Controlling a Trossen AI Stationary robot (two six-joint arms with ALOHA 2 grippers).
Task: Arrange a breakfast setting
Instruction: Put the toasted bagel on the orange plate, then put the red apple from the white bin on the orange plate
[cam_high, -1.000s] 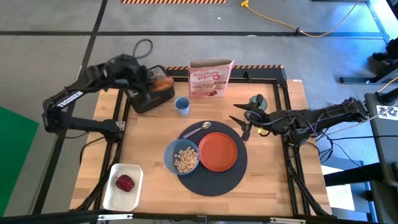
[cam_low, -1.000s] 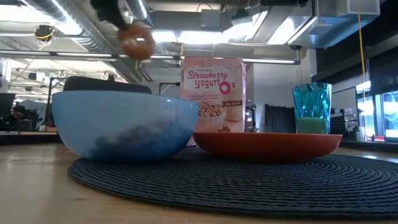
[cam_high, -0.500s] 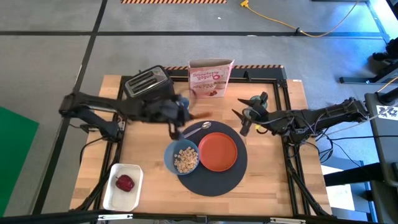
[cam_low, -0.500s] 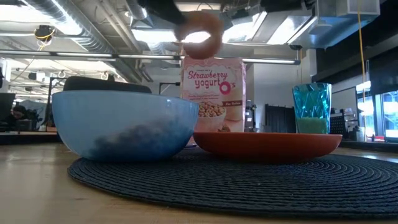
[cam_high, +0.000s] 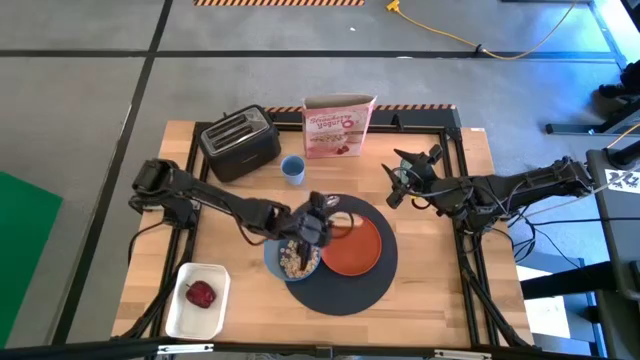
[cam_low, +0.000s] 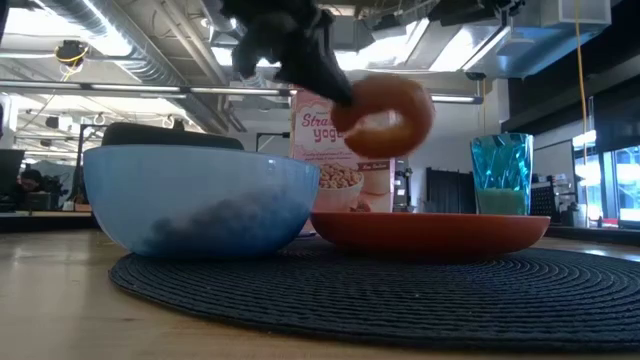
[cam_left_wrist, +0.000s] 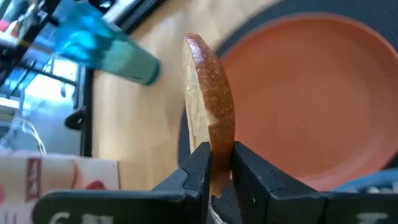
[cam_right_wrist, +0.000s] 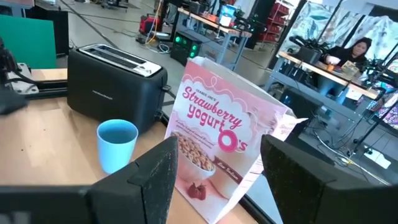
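My left gripper (cam_high: 320, 225) is shut on a ring-shaped bagel half above the left rim of the orange plate (cam_high: 358, 252); the bagel half also shows in the low view (cam_low: 385, 115). The plate and the blue bowl (cam_high: 290, 256) of cereal stand on the dark-grey mat (cam_high: 340, 292). The metal spoon (cam_high: 334, 201) lies on the mat's far part, partly under the arm. The green cup (cam_low: 502, 175) stands beyond the plate. The red apple (cam_high: 200, 293) lies in a white tray. My right gripper (cam_right_wrist: 217, 168) is open and empty, at the mat's far right (cam_high: 398, 182). My left gripper pinches the bagel half by the edge nearest the wrist (cam_left_wrist: 214, 158), one finger on each flat face. The fingers (cam_left_wrist: 198, 163) come from the table's left, slanting down. The bagel half stands on edge beyond the fingertips, lifted clear above the plate (cam_left_wrist: 311, 93).
A black toaster (cam_high: 238, 142), a small blue cup (cam_high: 292, 169) and a pink cereal box (cam_high: 338, 125) stand along the far edge. The white tray (cam_high: 185, 315) is at the near left corner. Bare wood lies to the mat's right and near left.
My left gripper has carried the bagel half from above the toaster toward the table's right and near edge and down, to over the plate's left rim. My right gripper has swung a little toward the far edge.
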